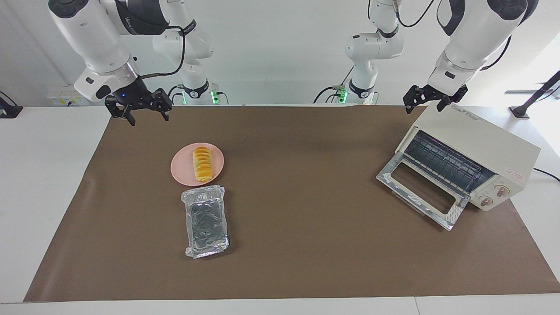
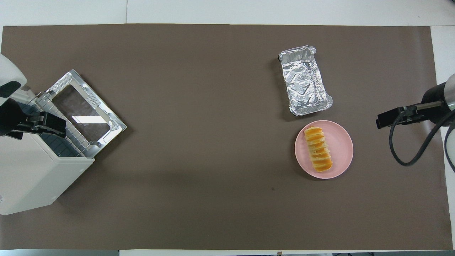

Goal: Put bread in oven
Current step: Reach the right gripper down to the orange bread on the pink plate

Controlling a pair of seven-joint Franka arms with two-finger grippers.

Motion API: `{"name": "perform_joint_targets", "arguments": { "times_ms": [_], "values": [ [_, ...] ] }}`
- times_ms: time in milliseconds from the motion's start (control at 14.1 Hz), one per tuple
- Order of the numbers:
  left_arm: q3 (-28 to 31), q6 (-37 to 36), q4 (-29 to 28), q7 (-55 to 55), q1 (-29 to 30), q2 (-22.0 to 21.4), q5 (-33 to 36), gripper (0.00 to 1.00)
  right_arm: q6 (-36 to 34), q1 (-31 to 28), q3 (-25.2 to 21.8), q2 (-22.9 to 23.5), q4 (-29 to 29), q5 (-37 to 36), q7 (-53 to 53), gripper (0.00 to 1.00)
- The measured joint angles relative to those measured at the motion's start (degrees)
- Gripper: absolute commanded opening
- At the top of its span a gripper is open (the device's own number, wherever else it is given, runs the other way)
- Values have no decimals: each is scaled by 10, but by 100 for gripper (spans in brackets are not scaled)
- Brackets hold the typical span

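The bread [image 1: 202, 164], a ridged golden loaf, lies on a round pink plate [image 1: 181, 168] toward the right arm's end of the table; it also shows in the overhead view [image 2: 319, 149]. The cream-white oven [image 1: 481, 144] stands toward the left arm's end, its glass door [image 1: 418, 192] dropped open and the wire rack [image 1: 442, 159] showing. My right gripper [image 1: 148, 118] hangs open and empty in the air, beside the plate's end of the mat. My left gripper [image 1: 433, 101] hangs open and empty over the oven's top.
A crinkled silver foil tray [image 1: 205, 221] lies empty beside the plate, farther from the robots. A brown mat [image 1: 306, 197] covers the table. The oven [image 2: 32, 174], its open door [image 2: 85, 113], the plate [image 2: 343, 145] and the tray [image 2: 305, 80] show in the overhead view.
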Motion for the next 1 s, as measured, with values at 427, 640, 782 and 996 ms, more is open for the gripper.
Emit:
{"name": "perform_joint_targets", "arguments": {
  "times_ms": [427,640,782,996],
  "values": [
    [0,0,0,0,0,0,0,100,0,0,1,0,0,0,0,100],
    [0,0,0,0,0,0,0,100,14,1,4,-8,-26,0,0,100],
    [0,0,0,0,0,0,0,100,69,16,7,-28,-85,0,0,100],
    [0,0,0,0,0,0,0,100,138,56,9,-53,-185,0,0,100]
  ]
}}
